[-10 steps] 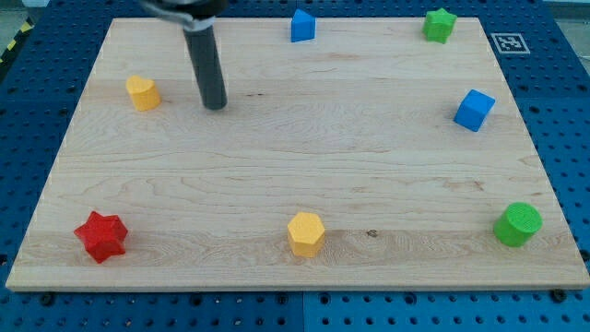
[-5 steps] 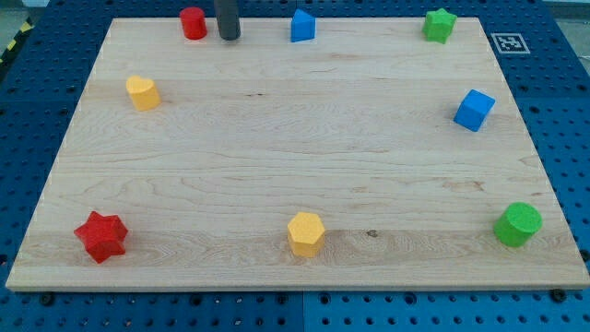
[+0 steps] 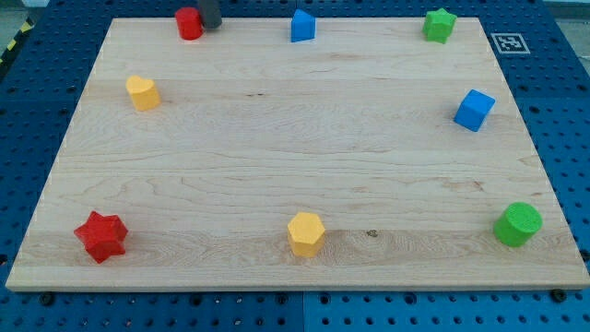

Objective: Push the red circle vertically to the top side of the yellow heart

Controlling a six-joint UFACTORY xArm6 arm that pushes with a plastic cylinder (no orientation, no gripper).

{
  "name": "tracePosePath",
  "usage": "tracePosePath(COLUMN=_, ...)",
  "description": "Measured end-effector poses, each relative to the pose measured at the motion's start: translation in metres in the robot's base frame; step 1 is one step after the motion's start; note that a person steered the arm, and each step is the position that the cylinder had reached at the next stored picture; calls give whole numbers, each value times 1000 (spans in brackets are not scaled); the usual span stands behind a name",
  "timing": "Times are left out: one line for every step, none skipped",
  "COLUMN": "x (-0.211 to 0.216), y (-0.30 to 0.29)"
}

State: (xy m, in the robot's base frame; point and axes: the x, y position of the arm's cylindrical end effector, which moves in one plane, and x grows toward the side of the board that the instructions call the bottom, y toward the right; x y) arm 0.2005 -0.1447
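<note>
The red circle stands at the board's top edge, left of centre. The yellow heart sits lower and further to the view's left, near the left edge. My tip is at the top edge, touching or nearly touching the red circle's right side. Only a short stub of the rod shows; the rest is cut off by the view's top.
A blue block and a green star lie along the top edge. A blue cube is at the right. A green circle, a yellow hexagon and a red star lie along the bottom.
My tip went from the board's upper left up to the top edge, then left against the red circle. The circle has shifted slightly left.
</note>
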Motion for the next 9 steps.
tracePosePath(x=0, y=-9)
tracePosePath(x=0, y=-14)
tracePosePath(x=0, y=-15)
tracePosePath(x=0, y=-20)
tracePosePath(x=0, y=-27)
tracePosePath(x=0, y=-30)
tracePosePath(x=0, y=-31)
tracePosePath(x=0, y=-33)
tracePosePath(x=0, y=-38)
